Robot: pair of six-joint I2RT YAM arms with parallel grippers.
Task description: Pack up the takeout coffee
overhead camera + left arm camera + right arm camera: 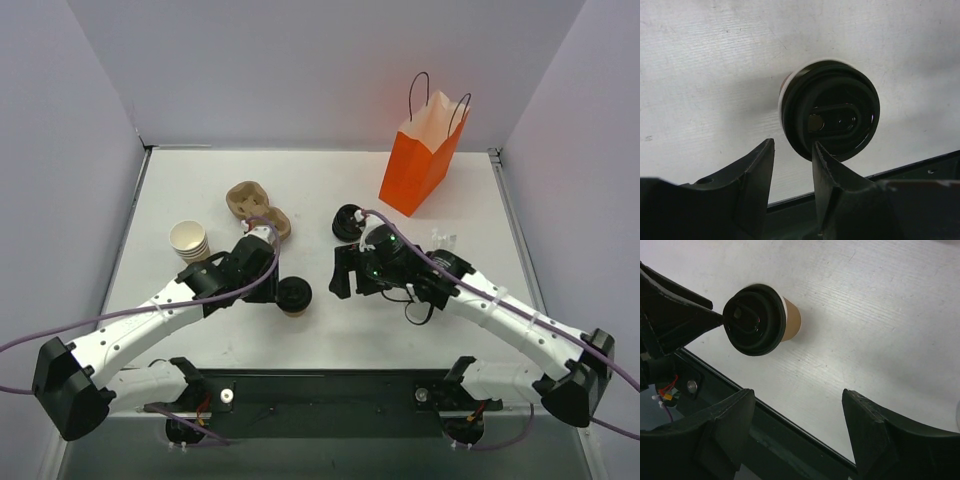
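The takeout coffee [294, 296], a small tan cup under a black lid, stands upright near the table's front edge. My left gripper [272, 290] is right beside it on its left. In the left wrist view the gripper [792, 147] is open with only bare table in the gap, and the right fingertip [816, 150] overlaps the edge of the lid [829, 115]. My right gripper [345, 278] is a short way to the cup's right. It hangs open [797, 395] and empty, with the coffee [760, 320] ahead and to the left.
An orange paper bag [420, 160] stands open at the back right. A stack of paper cups [190, 240] and a cardboard cup carrier [258, 208] sit left of centre. Black lids [350, 220] lie behind the right gripper. The black front rail [790, 432] runs along the table edge.
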